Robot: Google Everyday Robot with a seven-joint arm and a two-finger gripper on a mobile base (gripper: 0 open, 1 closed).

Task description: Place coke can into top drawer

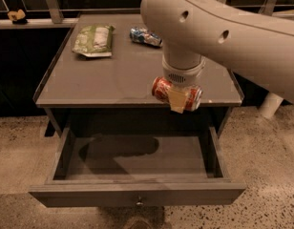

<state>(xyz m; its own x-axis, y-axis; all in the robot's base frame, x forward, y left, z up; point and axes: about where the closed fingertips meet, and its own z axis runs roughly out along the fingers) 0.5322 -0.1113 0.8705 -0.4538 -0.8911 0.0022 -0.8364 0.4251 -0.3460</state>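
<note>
The coke can (162,89), red with white markings and silver ends, lies sideways in my gripper (177,99), which is shut on it. One tan finger (176,100) crosses the can's front. The can hangs at the cabinet top's front edge, above the back of the top drawer (137,193). The drawer is pulled fully out, grey, with a small round knob on its front panel, and nothing shows inside it. My large white arm (223,32) comes down from the upper right.
On the grey cabinet top (99,80) lie a green snack bag (93,39) at the back left and a blue-and-silver can (144,36) at the back middle. Speckled floor surrounds the cabinet. A white post (271,104) stands at the right.
</note>
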